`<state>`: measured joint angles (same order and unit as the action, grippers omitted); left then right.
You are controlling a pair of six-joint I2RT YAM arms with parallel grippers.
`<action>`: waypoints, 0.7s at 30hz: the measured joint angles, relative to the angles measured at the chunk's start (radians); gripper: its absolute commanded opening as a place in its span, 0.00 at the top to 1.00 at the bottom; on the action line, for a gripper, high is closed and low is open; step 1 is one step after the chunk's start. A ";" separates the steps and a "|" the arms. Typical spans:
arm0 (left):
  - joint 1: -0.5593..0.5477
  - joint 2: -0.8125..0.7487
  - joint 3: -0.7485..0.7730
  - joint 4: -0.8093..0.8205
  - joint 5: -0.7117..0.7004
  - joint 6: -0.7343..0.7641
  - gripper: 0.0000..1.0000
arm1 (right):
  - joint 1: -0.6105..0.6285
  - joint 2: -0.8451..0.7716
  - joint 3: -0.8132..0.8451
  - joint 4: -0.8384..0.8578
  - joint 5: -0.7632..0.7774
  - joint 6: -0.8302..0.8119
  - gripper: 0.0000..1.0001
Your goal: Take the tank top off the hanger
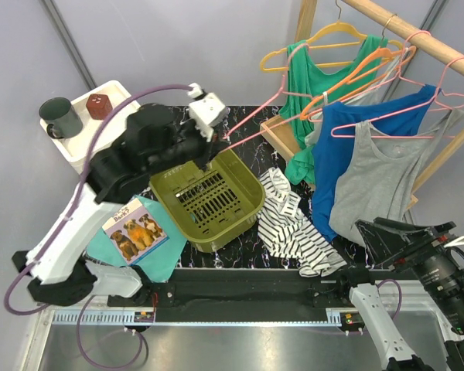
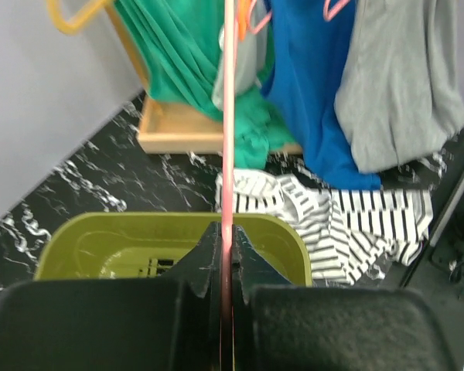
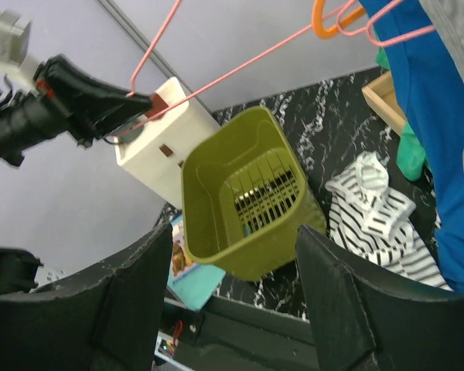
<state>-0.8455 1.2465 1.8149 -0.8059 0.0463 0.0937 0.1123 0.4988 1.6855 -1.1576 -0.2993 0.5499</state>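
Grey walls close in a black marble table (image 1: 224, 259). At its far right a wooden rack (image 1: 417, 35) slants across the corner. Green (image 1: 301, 85), blue (image 1: 329, 154) and grey (image 1: 379, 178) tank tops hang from it on coloured hangers.

The left arm rises from its base at the near left, elbow high, and reaches over the middle of the table. The left gripper (image 2: 226, 239) sits above the far edge of an olive basket (image 1: 243, 185), its fingers pinched shut on the thin bar of a bare pink hanger (image 2: 228, 116). The hanger runs from that grip up and to the right towards the rack, with no garment on it.

The right arm is raised high at the near right corner with its forearm pointing inward. The right gripper (image 3: 232, 239) faces the basket, fingers spread wide with nothing between them.

The basket stands tilted in the middle of the table. Just to its right the striped tank top (image 1: 294, 228) lies crumpled on the marble, off any hanger, below the blue and grey tops.

A book with dogs on its cover (image 1: 135, 232) rests on a teal cloth (image 1: 166, 259) at the near left. Beyond the left arm, a white stand (image 1: 120, 93) carries a dark mug (image 1: 59, 116) and a small red-brown box (image 1: 99, 104).
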 measured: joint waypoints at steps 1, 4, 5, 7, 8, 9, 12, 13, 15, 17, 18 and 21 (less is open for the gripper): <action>0.016 0.034 0.013 -0.011 0.027 0.003 1.00 | 0.000 -0.003 0.002 -0.015 0.001 -0.008 0.27; 0.052 0.118 0.066 -0.047 0.095 0.014 1.00 | 0.000 -0.014 0.007 -0.060 0.003 -0.029 0.27; 0.061 0.143 0.090 -0.055 0.111 0.016 1.00 | 0.000 -0.020 0.007 -0.075 0.005 -0.035 0.27; 0.087 0.181 0.139 -0.065 0.138 0.019 1.00 | 0.000 -0.031 0.009 -0.104 0.011 -0.047 0.27; 0.097 0.192 0.157 -0.066 0.152 0.020 1.00 | 0.000 -0.035 0.009 -0.116 0.013 -0.051 0.27; 0.112 0.203 0.175 -0.065 0.171 0.021 1.00 | 0.000 -0.039 0.009 -0.124 0.016 -0.055 0.27; 0.151 0.246 0.249 -0.069 0.227 0.023 1.00 | 0.000 -0.047 0.009 -0.147 0.020 -0.063 0.27; 0.162 0.261 0.275 -0.069 0.240 0.024 1.00 | 0.000 -0.047 0.008 -0.153 0.020 -0.064 0.27; 0.185 0.309 0.346 -0.066 0.282 0.024 1.00 | 0.000 -0.048 0.006 -0.159 0.020 -0.067 0.27; 0.207 0.365 0.423 -0.062 0.328 0.019 1.00 | 0.000 -0.050 0.002 -0.160 0.020 -0.068 0.27; 0.216 0.398 0.465 -0.061 0.351 0.016 1.00 | 0.000 -0.052 -0.002 -0.163 0.021 -0.068 0.27; 0.240 0.492 0.576 -0.048 0.428 0.001 1.00 | 0.000 -0.059 -0.015 -0.173 0.021 -0.067 0.27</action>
<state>-0.6052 1.7390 2.3909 -0.8536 0.4747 0.0944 0.1123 0.4400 1.6703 -1.3308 -0.2787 0.4828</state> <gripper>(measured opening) 0.027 0.728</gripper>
